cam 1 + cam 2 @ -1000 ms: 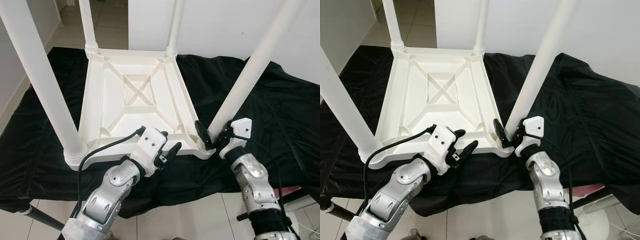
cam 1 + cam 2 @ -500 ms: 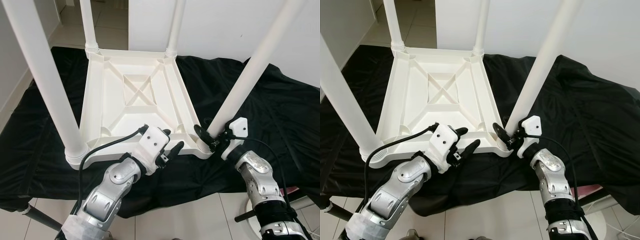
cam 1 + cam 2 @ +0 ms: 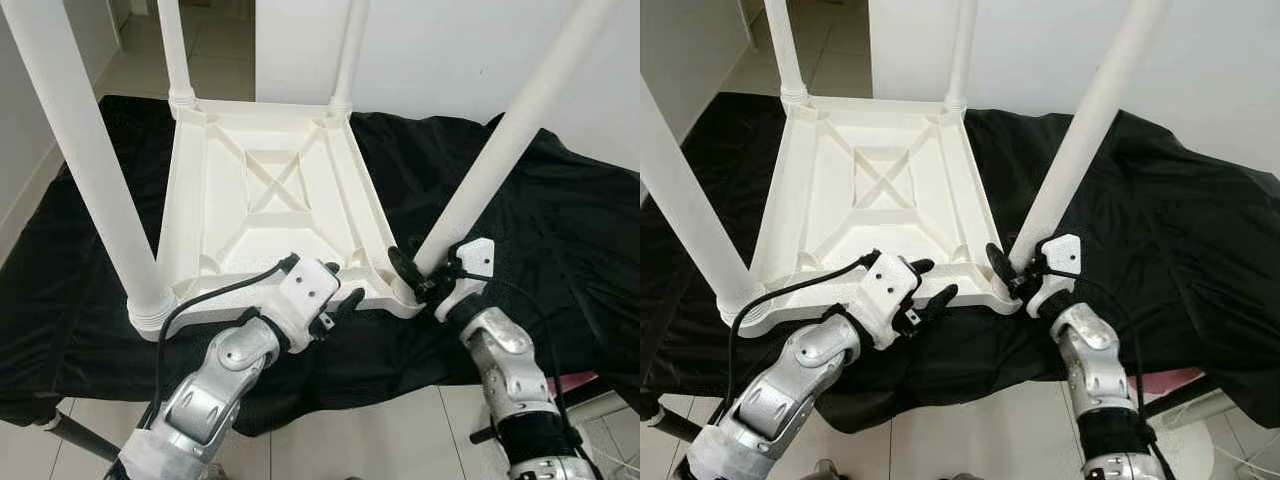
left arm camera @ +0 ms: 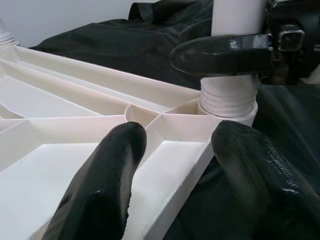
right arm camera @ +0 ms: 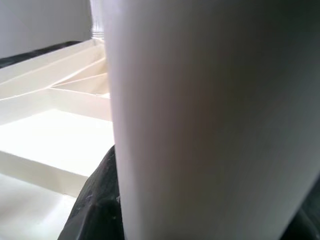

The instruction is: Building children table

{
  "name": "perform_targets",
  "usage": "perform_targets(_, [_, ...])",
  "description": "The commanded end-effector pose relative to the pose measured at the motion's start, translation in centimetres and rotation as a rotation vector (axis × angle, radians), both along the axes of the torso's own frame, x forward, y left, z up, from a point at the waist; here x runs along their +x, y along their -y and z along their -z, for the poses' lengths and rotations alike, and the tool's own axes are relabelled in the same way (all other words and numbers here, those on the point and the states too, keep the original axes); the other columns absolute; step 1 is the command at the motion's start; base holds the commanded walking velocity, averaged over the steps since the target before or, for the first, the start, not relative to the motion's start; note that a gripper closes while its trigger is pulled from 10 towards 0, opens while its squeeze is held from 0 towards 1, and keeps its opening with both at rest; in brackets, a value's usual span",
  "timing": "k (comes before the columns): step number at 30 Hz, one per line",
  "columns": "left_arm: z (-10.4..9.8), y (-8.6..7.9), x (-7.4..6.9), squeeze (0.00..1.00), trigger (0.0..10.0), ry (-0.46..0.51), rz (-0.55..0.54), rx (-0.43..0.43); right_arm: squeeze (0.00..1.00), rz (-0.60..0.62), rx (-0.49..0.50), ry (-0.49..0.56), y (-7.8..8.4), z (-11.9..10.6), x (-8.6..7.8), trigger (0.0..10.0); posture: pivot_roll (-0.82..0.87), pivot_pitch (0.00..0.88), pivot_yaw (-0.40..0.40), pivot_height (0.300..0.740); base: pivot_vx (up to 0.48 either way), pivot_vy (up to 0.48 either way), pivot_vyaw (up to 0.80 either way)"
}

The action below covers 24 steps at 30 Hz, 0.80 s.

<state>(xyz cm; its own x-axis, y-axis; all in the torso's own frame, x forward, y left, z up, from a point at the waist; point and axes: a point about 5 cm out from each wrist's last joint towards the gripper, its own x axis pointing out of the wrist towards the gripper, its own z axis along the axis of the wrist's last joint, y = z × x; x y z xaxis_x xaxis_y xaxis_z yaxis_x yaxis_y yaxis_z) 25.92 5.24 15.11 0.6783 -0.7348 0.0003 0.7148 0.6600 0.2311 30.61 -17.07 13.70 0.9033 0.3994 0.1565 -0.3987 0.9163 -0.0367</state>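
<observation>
Where the black cloth [image 3: 560,220] is spread, a white plastic children's table [image 3: 270,190] is found lying upside down, its ribbed underside with a crossed centre panel turned upward. Four round white legs are seated in the corner sockets and point upward; the tops of all four are cut off by the frame edge. The near right leg [image 3: 500,150] is seen to lean outward to the right, and the near left leg to the left, while the far two stand nearly upright. The right gripper [image 3: 425,275] is closed around the base of that leg, its far finger hidden behind it. The left gripper [image 4: 175,165] is held moderately open, its fingers straddling the near edge of the table frame.
</observation>
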Motion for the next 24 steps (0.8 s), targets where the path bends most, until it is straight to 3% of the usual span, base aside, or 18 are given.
perform_targets(1, [0.2,0.5,-0.7,0.00,10.0,-0.020,0.083,0.010,0.00,0.060,-0.009,-0.056,-0.2,1.1,-0.3,10.0,0.02,0.062,-0.090,0.740,0.000,0.000,0.00])
perform_targets(11, [0.5,0.8,-1.0,0.00,10.0,-0.036,0.093,0.003,0.00,0.314,0.137,-0.126,-2.6,1.9,-1.9,10.0,0.00,0.086,-0.083,0.740,0.000,0.000,0.00])
perform_targets(14, [0.4,0.8,-0.9,0.00,10.0,-0.035,0.096,0.000,0.00,0.454,0.142,-0.147,-2.8,2.0,-2.3,10.0,-0.01,0.091,-0.085,0.740,0.000,0.000,0.00])
perform_targets(15, [0.4,0.8,-0.9,0.00,10.0,-0.036,0.094,0.000,0.00,0.562,0.168,-0.147,-2.6,1.6,-2.3,10.0,-0.01,0.092,-0.084,0.740,0.000,0.000,0.00])
perform_targets(16, [0.4,0.8,-0.9,0.00,10.0,-0.037,0.093,-0.004,0.00,0.587,0.204,-0.141,-3.0,1.3,-2.3,10.0,-0.02,0.099,-0.077,0.740,0.000,0.000,0.00])
perform_targets(24, [0.5,1.2,-0.8,0.00,10.0,-0.040,0.097,-0.005,0.00,0.485,0.214,-0.053,-4.0,-0.4,-2.3,10.0,-0.02,0.103,-0.078,0.740,0.000,0.000,0.00])
